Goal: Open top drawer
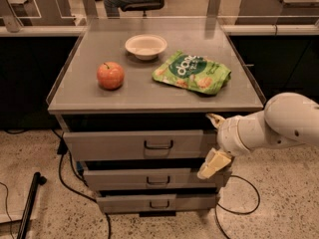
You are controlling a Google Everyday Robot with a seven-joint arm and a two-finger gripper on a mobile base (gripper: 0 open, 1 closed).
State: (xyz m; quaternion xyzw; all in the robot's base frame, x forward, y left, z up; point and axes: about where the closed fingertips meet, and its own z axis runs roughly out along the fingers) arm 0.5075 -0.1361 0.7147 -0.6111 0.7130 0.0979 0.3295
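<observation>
The top drawer (114,144) is the widest grey drawer, just under the cabinet top, with a dark wire handle (158,145) at its centre. Its inside is hidden. My gripper (214,142) is at the right end of the drawer front, well right of the handle. Its cream fingers are spread apart, one (216,119) near the drawer's top right corner and one (213,164) below it. The gripper is open and holds nothing.
Two narrower grey drawers (124,179) (124,202) sit below the top one. On the cabinet top (79,91) lie a red apple (110,75), a white bowl (145,46) and a green snack bag (193,72). Cables (62,178) and a dark pole (29,205) lie on the floor.
</observation>
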